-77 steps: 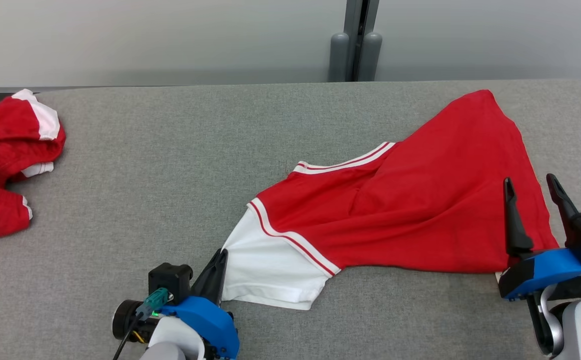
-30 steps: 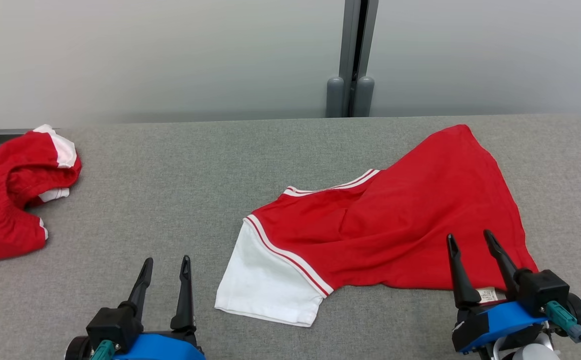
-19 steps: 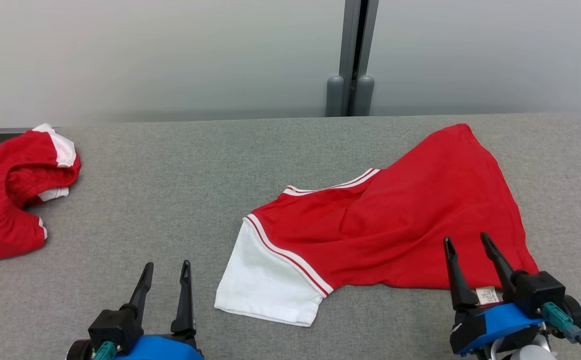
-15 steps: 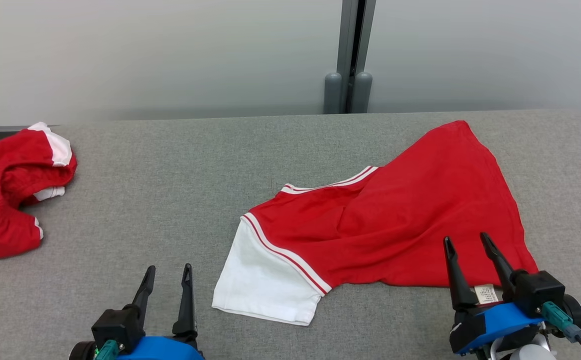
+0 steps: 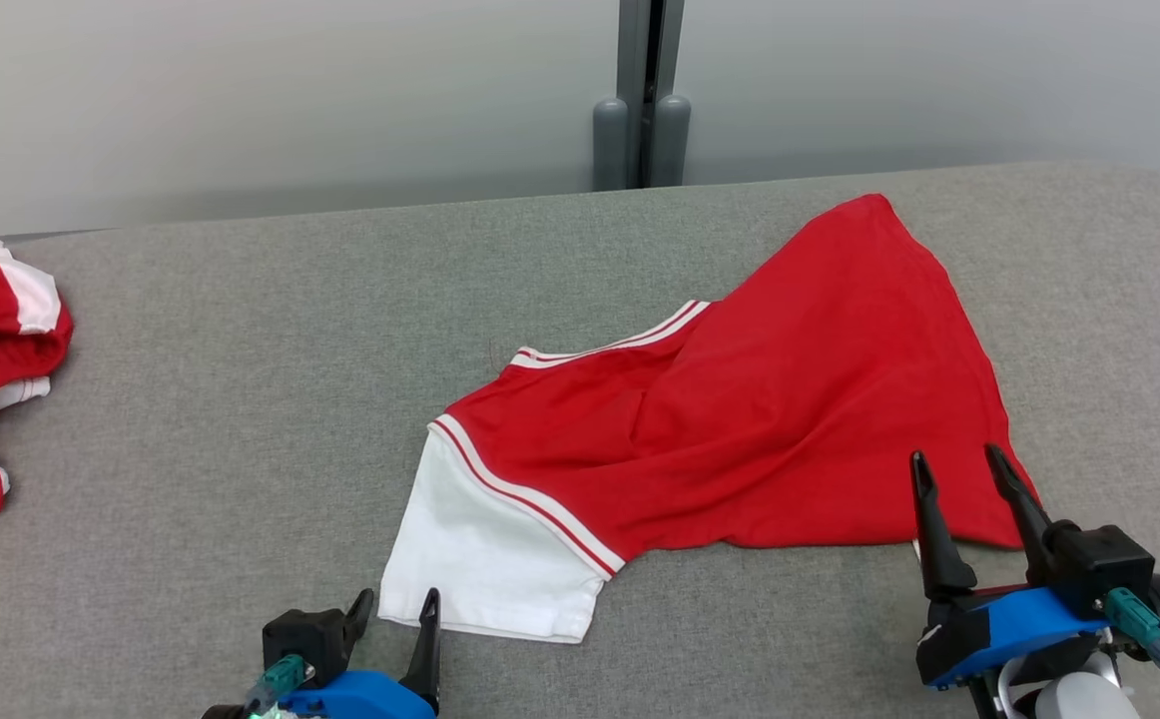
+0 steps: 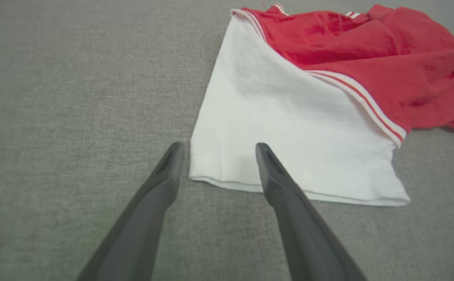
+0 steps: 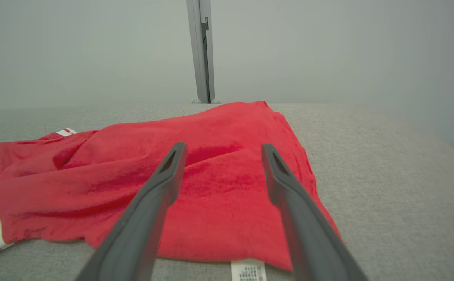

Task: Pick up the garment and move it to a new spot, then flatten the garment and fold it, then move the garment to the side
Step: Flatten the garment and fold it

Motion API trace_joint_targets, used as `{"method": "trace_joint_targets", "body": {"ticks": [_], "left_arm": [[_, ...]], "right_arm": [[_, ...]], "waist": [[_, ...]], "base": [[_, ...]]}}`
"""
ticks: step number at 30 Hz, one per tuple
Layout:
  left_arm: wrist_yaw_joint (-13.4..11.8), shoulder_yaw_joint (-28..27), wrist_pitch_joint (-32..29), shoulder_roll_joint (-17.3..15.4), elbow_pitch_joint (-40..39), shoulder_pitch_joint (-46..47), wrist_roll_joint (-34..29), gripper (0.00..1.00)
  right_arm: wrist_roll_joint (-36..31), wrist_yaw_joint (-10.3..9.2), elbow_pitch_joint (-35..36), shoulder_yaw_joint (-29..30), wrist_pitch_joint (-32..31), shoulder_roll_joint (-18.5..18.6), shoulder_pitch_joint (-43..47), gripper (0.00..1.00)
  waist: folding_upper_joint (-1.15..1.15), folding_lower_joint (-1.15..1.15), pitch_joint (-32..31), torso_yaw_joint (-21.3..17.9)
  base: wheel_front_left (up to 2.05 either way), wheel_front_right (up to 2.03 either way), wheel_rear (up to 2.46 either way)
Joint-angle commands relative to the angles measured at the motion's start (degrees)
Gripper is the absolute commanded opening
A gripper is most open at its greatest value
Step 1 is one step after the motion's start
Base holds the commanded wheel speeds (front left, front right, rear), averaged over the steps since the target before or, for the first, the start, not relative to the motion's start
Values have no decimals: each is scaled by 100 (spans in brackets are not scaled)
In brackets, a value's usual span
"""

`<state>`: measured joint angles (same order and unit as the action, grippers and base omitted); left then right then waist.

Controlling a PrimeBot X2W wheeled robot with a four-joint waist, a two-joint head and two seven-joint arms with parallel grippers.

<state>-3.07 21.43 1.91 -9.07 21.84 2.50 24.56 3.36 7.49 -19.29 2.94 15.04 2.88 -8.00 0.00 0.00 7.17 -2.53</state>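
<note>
The left gripper (image 5: 399, 596) and right gripper (image 5: 954, 454) are gaping empty; the left should be pinching the garment (image 5: 790, 399) squarely at its seven-o'clock sleeve hem (image 6: 340, 191).

Even, soft light, faint shadows, no glare; wrist views blurred at their near edges.

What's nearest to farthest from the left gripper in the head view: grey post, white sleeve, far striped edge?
1. The white sleeve, just ahead of the left gripper.
2. The far striped edge, mid-table.
3. The grey post, behind the table.
</note>
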Motion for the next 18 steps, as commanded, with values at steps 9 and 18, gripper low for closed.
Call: {"method": "trace_joint_targets", "body": {"ticks": [9,18], "left_arm": [[-100,81,-390,-35,163,106,49,100],[-17,138,-214,-27,13,205,72,0]], "right_arm": [[-203,1,-62,440,-1,2,-106,100],[-480,1,-449,1234,-559,1,-220,100]], "waist": [[0,0,116,-149],[0,0,131,-47]], "base": [[0,0,0],[0,0,0]]}}
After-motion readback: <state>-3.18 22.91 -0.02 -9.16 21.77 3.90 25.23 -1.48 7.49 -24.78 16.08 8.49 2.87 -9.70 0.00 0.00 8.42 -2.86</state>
